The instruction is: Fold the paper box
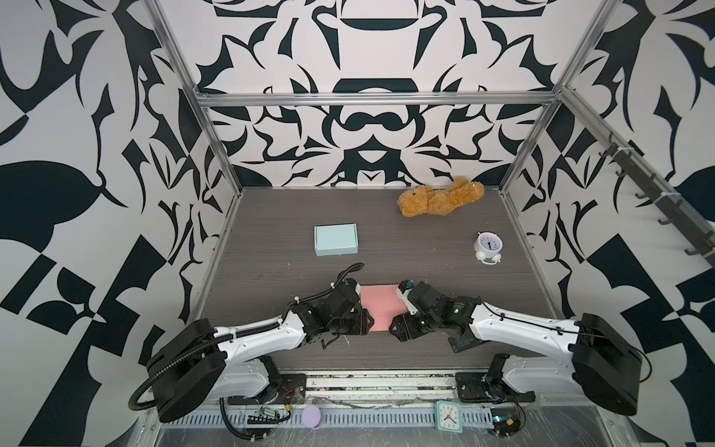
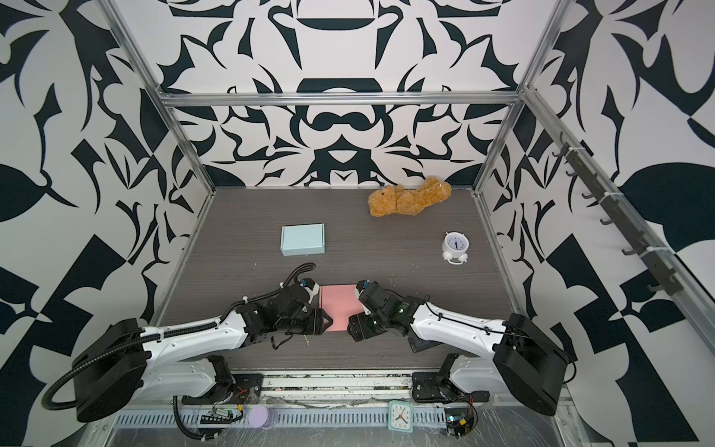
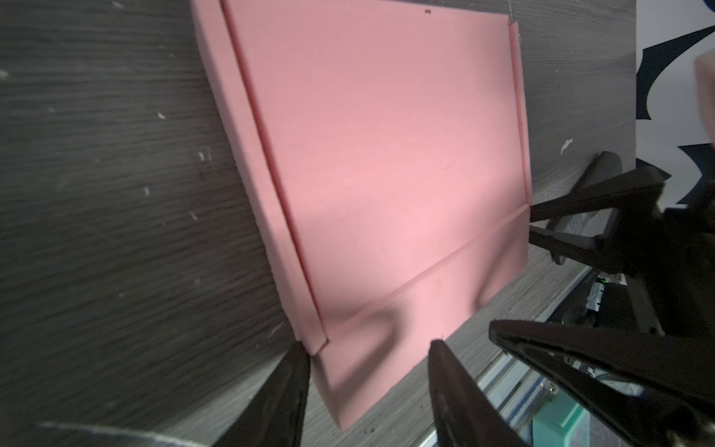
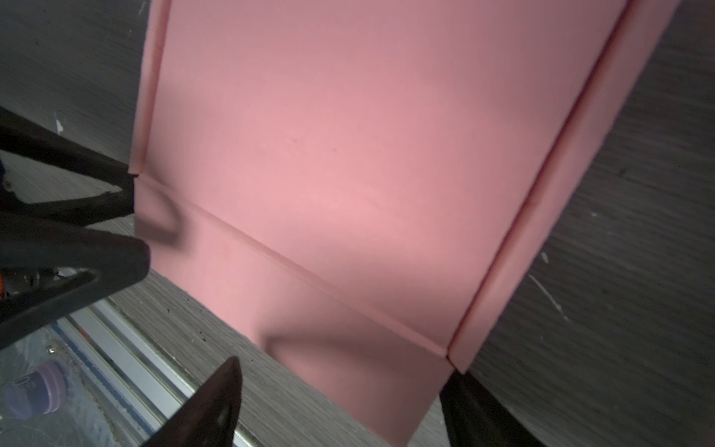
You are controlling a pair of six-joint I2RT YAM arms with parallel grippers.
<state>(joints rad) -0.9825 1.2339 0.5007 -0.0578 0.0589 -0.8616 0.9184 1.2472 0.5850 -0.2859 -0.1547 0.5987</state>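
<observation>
On the table, lower centre in both top views, the pink paper box stands with side walls up and lid over: folding judged nearly done. Next move calls for folding down the near flap along its crease. Left gripper stands partly open, right gripper wide; both straddle that flap, neither clamping it

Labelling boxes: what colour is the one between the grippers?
The box is pink; clearest in the left wrist view.
</observation>
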